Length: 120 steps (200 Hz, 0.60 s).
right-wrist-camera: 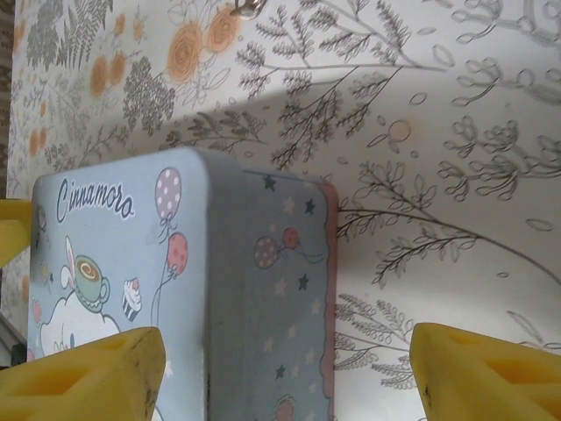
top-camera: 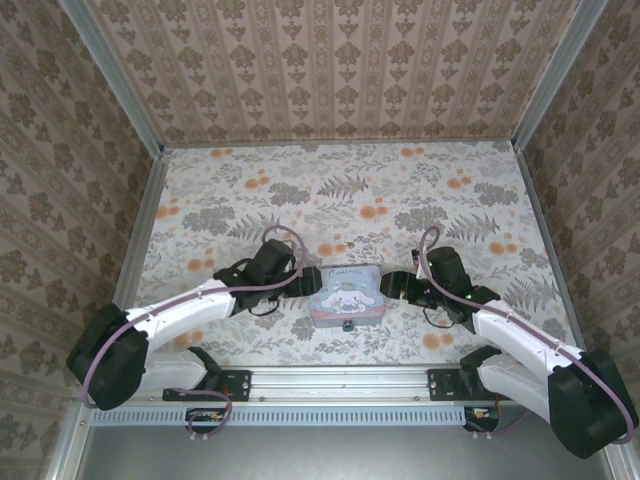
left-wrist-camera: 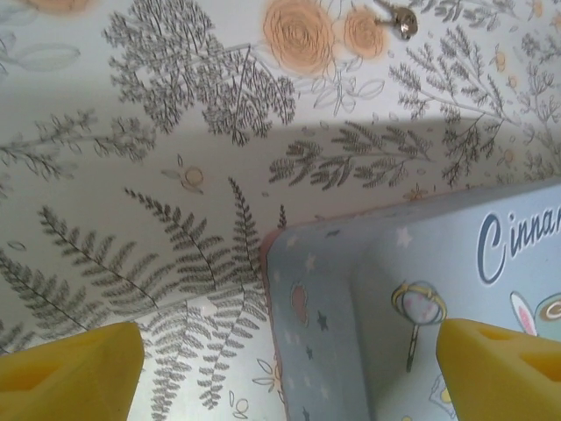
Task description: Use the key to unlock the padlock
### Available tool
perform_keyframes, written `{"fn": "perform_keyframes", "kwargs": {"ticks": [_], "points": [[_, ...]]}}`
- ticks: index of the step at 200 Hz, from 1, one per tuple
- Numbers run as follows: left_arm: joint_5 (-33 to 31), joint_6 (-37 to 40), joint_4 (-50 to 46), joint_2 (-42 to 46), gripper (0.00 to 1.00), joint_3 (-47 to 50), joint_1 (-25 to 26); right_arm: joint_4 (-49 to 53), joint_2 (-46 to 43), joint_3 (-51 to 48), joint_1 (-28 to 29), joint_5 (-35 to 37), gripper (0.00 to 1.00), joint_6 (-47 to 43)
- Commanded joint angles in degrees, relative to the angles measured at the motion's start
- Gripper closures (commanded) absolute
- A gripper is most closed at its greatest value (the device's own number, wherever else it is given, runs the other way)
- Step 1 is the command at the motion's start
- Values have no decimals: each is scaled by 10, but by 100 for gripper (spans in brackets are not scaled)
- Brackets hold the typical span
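Tin (top-camera: 346,293) — pastel, cartoon lid, mid-tabletop (top-camera: 450,200).
Padlock (top-camera: 348,325): small, dark, at the tin's near edge.
Key (left-wrist-camera: 404,22): tiny metallic piece lying beyond the tin, apart from it.
Left end effector (left-wrist-camera: 285,373) — fingers spread, astride the tin's left corner.
Right end effector (right-wrist-camera: 285,373): spread likewise, astride the tin's right side.

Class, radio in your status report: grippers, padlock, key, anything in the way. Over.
Left gripper and right gripper open, flanking tin. Padlock at tin's near side. Key lies beyond tin, untouched.
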State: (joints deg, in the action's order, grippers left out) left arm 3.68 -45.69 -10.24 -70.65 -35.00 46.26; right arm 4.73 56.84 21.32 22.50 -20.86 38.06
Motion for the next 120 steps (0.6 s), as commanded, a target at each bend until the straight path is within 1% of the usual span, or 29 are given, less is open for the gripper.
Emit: {"fn": "perform_keyframes", "kwargs": {"ticks": [1,28,43,84,108,120], "points": [[22,-33,36,3,14,16,16,-17,13,9,18,3,25,19],[34,-39,55,-17,19,13,29,-39,36,19,38,6,27,27],[39,-47,68,-24,22,16,33,-48,52,29,53,4,30,30],[46,-86,102,-18,32,39,32,-74,96,59,103,4,46,44],[35,-121,106,13,37,62,21,-101,138,87,132,0,61,55],[26,-139,100,34,41,73,12,-113,166,108,148,-2,65,58]]}}
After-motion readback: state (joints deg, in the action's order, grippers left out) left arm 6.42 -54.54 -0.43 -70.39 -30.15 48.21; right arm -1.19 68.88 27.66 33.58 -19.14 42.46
